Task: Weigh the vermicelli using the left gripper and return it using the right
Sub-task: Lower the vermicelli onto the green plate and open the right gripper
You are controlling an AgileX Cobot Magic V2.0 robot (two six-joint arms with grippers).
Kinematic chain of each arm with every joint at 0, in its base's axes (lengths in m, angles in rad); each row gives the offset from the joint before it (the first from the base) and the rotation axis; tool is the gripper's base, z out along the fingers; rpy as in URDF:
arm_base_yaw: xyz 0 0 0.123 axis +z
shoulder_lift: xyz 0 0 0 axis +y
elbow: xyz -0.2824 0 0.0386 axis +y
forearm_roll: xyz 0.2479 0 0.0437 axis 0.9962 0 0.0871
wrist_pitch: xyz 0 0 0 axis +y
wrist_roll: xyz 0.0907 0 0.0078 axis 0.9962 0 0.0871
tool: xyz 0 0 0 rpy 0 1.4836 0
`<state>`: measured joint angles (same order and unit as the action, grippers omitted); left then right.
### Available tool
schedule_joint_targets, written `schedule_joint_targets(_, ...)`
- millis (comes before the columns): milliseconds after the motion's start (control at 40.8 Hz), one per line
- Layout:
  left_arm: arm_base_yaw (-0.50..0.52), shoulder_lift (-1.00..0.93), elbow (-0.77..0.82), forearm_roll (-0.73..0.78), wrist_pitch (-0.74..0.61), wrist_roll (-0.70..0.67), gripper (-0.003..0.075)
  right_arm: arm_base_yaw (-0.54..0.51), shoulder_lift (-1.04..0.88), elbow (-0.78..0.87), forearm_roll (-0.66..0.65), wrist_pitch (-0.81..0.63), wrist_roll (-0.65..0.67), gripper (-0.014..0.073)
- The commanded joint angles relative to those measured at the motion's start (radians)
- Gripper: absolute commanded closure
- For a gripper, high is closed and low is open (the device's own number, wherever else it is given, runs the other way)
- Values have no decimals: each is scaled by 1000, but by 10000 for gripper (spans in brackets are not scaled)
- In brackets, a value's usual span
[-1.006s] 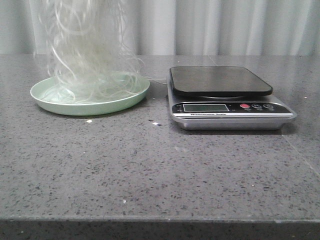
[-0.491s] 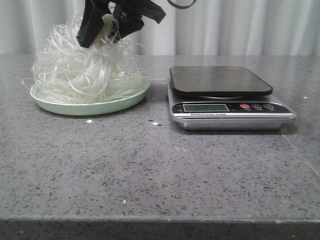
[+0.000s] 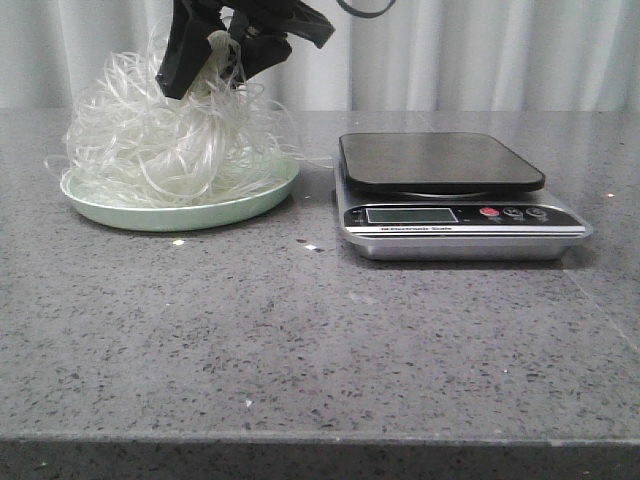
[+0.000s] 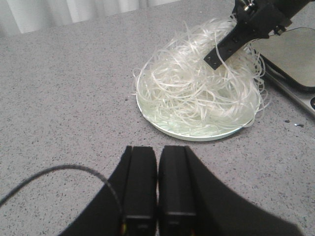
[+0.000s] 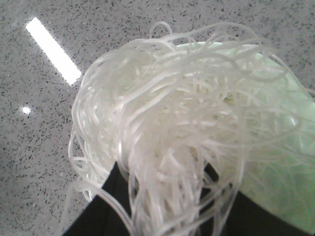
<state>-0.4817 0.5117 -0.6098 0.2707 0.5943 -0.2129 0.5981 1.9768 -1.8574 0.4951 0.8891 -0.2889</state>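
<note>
The vermicelli [image 3: 170, 140] is a big whitish tangle heaped on the pale green plate [image 3: 180, 215] at the left of the table. My right gripper [image 3: 218, 70] hangs over the top of the heap with its jaws apart, and strands still lie between its fingers [image 5: 110, 196]. The heap [image 5: 172, 113] fills the right wrist view. In the left wrist view my left gripper [image 4: 157, 152] is shut and empty, held up off the table. The right gripper's finger [image 4: 224, 46] pokes into the vermicelli [image 4: 187, 93] there.
A silver kitchen scale [image 3: 440, 165] with a bare black platform stands to the right of the plate; its edge shows in the left wrist view [image 4: 295, 54]. The grey speckled table [image 3: 320, 330] stretches toward the front edge. A pale curtain hangs behind.
One second ago the vermicelli hung in long strands above the plate. It has come down into a heap on the plate, with the right gripper coming into view above it. Since half a second ago little has moved.
</note>
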Motion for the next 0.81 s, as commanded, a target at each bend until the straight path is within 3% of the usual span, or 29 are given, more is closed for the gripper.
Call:
schedule_joint_targets(0, -1, 3, -27, 9, -52, -8, 583, -1, -66, -35, 18, -31, -8, 141)
schedule_joint_targets(147, -1, 3, -27, 9, -42, -8, 583, -2, -67, -38, 18, -31, -8, 5)
schedule_joint_targets(466, -1, 3, -27, 9, -41, -8, 583, -8, -114, -38, 18, -40, -8, 1)
schedule_joint_targets(785, -1, 3, -27, 9, -41, -8, 583, -90, -223, -38, 17, -29, -8, 4)
